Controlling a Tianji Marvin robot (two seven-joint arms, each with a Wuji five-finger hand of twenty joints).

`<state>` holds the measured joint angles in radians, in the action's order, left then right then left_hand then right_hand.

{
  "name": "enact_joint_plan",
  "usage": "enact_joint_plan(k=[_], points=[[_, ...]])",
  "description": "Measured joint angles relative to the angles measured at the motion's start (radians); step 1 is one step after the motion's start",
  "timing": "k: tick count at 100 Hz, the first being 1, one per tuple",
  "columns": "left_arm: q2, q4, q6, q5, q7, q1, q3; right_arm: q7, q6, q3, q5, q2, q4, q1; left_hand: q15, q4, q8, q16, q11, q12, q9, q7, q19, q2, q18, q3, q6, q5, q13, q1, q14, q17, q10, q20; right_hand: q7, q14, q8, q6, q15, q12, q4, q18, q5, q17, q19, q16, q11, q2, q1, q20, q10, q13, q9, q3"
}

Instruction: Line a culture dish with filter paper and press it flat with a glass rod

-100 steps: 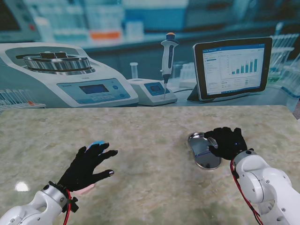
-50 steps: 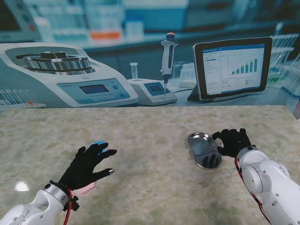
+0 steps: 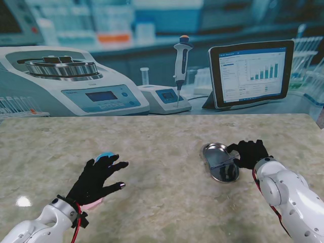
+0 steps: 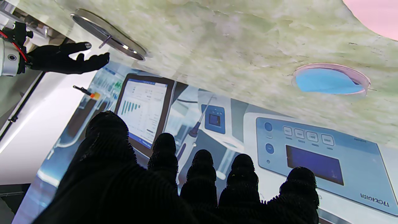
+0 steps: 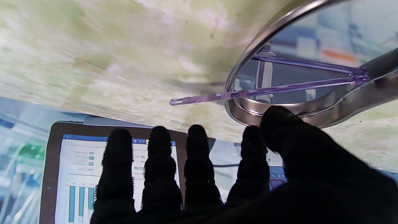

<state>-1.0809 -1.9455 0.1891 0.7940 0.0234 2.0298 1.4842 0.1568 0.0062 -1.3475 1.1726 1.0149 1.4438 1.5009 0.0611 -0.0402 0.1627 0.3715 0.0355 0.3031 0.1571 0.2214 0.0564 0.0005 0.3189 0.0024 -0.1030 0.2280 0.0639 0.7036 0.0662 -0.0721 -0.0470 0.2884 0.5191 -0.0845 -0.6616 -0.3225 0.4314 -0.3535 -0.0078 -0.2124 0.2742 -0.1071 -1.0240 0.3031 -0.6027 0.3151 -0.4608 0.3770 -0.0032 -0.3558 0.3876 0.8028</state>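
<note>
Glass rod (image 5: pixel 264 90) across shiny steel tray (image 5: pixel 311 107)

left hand (image 3: pixel 96 177) splayed, right hand (image 3: pixel 249 153) partly closed

Over the last second the right hand (image 3: pixel 250 153) has been drawn back off the steel tray (image 3: pixel 220 162). Earlier it was laid over the tray's right rim, with the fingers reaching onto the metal; now it is held just beside that rim, shifted to the right and slightly farther from me, with its fingers partly curled and nothing gripped. More of the tray's mirrored surface is thereby uncovered. The right forearm has been swung outward with it. The left hand (image 3: pixel 97 178) has been moved only very slightly, its fingers spread as before.
</note>
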Motion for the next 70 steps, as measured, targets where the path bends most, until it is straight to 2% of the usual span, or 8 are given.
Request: enact_joint_plan(k=[35,70], points=[[0.0,0.001,0.001,0.001,-0.006,0.0,0.003,0.019,0.004,0.046,0.0,-0.004,-0.048,-0.047,0.0,0.0,0.0,0.0,0.0,0.0,0.0,0.0,0.0,0.0,0.0,0.0,0.0,0.0,0.0,0.0,0.0,0.0,0.0,-0.001,0.031,-0.013,-0.018,-0.047,0.029,-0.034,-0.001,0.0,0.061,-0.004,-0.024,0.037,-0.015,0.0,0.0,0.025,0.001,-0.001,0.003,-0.006],[-0.001,0.001,0.001,0.0,-0.002,0.0,0.005,0.018,0.005,0.083,-0.01,-0.007,-0.094,-0.074,0.0,0.0,0.0,0.0,0.0,0.0,0.0,0.0,0.0,0.0,0.0,0.0,0.0,0.0,0.0,0.0,0.0,0.0,0.0,-0.001,0.043,-0.013,-0.019,-0.048,0.029,-0.043,-0.001,0.0,0.061,-0.005,-0.025,0.04,-0.015,0.023,-0.001,0.038,0.001,-0.001,0.001,-0.003]])
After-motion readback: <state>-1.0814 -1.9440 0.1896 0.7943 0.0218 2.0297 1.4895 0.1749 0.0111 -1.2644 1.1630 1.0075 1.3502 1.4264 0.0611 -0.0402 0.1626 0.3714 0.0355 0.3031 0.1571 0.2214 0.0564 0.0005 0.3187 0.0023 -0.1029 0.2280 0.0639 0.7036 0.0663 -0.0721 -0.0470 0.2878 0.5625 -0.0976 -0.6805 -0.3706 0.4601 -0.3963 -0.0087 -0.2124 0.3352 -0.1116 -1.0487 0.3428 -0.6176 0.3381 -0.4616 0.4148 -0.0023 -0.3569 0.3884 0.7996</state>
